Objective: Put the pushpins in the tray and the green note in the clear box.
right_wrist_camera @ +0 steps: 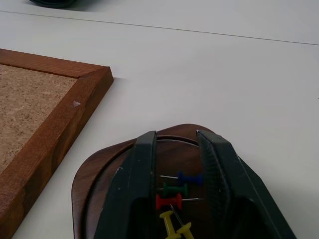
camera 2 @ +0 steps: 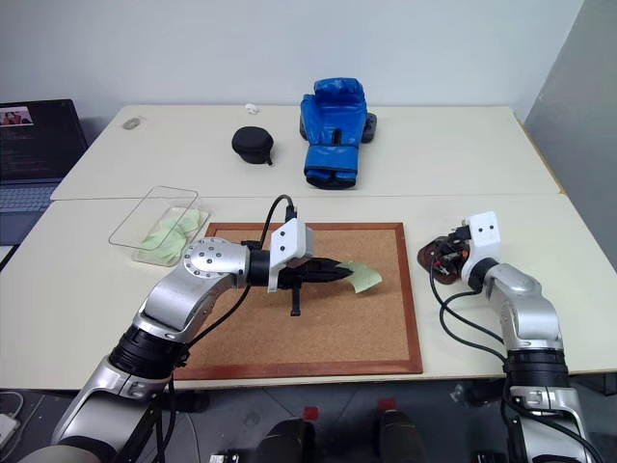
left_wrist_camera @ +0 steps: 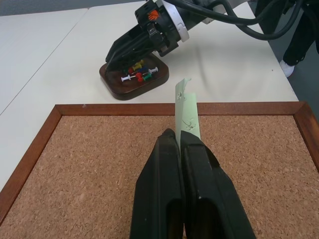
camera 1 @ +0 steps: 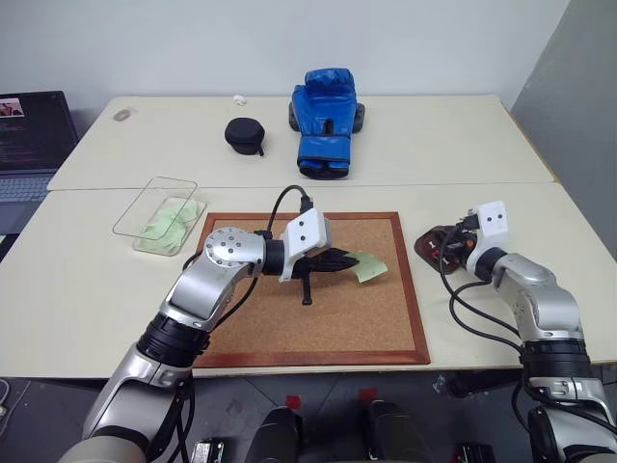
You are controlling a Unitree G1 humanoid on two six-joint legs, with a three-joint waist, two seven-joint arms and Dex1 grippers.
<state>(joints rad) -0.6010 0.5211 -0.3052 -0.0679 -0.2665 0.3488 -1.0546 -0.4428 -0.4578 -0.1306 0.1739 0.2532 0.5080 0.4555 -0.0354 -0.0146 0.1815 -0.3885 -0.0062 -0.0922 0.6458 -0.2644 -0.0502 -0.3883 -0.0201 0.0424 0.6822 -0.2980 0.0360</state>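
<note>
Green note point(left_wrist_camera: 187, 112): pale green paper slip, pinched at one end between the pressed-together fingers of the left gripper point(camera 1: 349, 260), held above the middle of the cork board point(camera 1: 366, 318). The free end sticks out past the fingertips toward 3 o'clock in the head view.

Pushpins point(right_wrist_camera: 175, 191): blue, green, red and yellow pins seen in the right wrist view, a white one also in the left wrist view. All lie in the tray.

Tray point(right_wrist_camera: 89, 174): small dark reddish-brown dish on the counter point(camera 1: 482, 145), just off the cork board's edge at 3 o'clock.

Right gripper point(right_wrist_camera: 177, 149): fingers spread a little apart, straddling the pins over the tray, pinching nothing.

Clear box point(camera 1: 159, 214): transparent shallow container on the counter at 10 o'clock from the cork board, near its far left corner. It holds crumpled pale green paper point(camera 1: 172, 220).

Cork board: wooden-framed, flat on the near counter, central.

Blue boxing glove point(camera 1: 326, 121): on the far counter at 12 o'clock.

Small black round case point(camera 1: 245, 134): far counter, beside the glove at its 9 o'clock.

Laptop point(camera 1: 29, 145): open, screen lit, at the far left edge of the scene, 10 o'clock.
</note>
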